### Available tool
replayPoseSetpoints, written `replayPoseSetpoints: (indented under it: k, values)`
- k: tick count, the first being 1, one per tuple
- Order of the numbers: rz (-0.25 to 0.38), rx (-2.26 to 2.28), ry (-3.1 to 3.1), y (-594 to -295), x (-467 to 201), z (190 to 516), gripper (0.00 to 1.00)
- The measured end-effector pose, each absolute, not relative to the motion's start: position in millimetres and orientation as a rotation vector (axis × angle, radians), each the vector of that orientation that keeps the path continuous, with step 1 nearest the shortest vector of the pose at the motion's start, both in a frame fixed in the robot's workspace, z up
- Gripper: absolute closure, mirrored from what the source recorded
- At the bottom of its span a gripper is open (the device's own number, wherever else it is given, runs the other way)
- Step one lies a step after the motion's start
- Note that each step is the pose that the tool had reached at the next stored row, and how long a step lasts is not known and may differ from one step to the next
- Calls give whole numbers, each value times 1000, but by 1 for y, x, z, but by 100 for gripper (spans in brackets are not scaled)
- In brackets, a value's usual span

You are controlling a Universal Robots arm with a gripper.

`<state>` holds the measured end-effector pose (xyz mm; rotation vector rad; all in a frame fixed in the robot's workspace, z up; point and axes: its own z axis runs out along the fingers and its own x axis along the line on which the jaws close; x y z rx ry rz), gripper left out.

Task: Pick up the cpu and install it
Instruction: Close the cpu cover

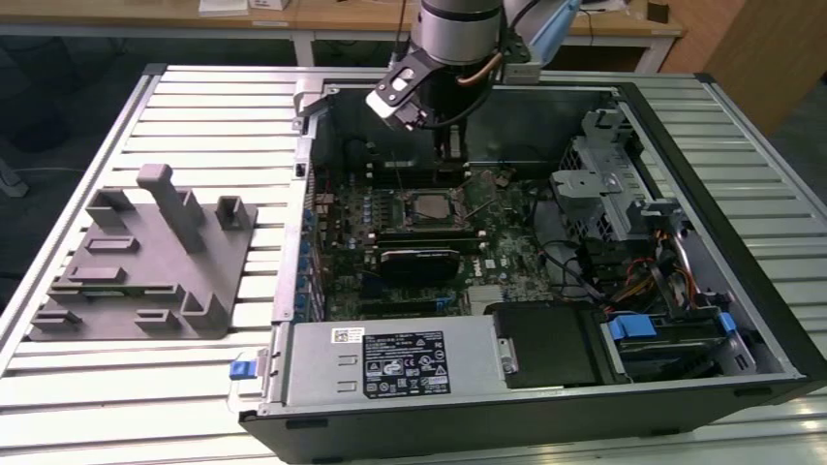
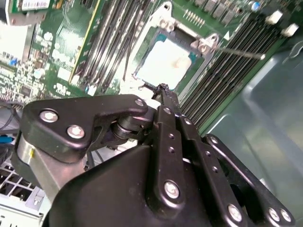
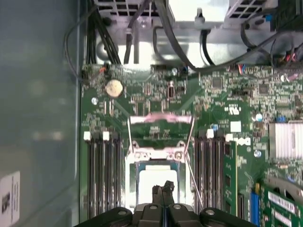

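Exterior view: 1 robot arm (image 1: 455,39) enters at the upper centre of the frame and reaches down into an open computer case (image 1: 543,421) that lies on a slatted table (image 1: 116,397). A grey moulded fixture (image 1: 142,257) sits on the table at the exterior view's left, well apart from the arm. The cpu (image 1: 425,206) shows here as a small pale square in the socket, at the middle of the motherboard (image 1: 339,281). The arm's lower end is dark against the case interior, and its fingers are hard to make out from this angle.

Both wrist views supply what the exterior view lacks. The gripper (image 3: 163,188) (image 2: 162,89) has its 2 fingers pressed together, tip to tip, with nothing between them. The joined tips hang over the near edge of the cpu (image 3: 147,182) (image 2: 163,64), which lies flat in the socket, silvery top upward. Whether the tips touch the chip cannot be told.

The first wrist view adds a wire lever (image 3: 189,151) beside the socket, rows of memory slots (image 3: 102,170) on either side, a coin cell (image 3: 113,87), a finned heatsink (image 3: 285,139) and dark cables (image 3: 165,38) beyond the board. The gripper body cuts off the near side of the socket in both wrist views
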<state>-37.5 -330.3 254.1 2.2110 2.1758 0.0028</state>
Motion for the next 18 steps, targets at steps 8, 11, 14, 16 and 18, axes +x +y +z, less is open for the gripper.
replayPoseSetpoints:
  k: [8,11,14,16,18]
  values:
    - [3,2211,2176,-328,-12,254,89]
    - [3,2211,2176,-328,-1,254,89]
    - [3,2211,2176,-327,9,254,89]
    - [3,2211,2176,-327,15,254,89]
    - [3,2211,2176,-326,21,254,89]
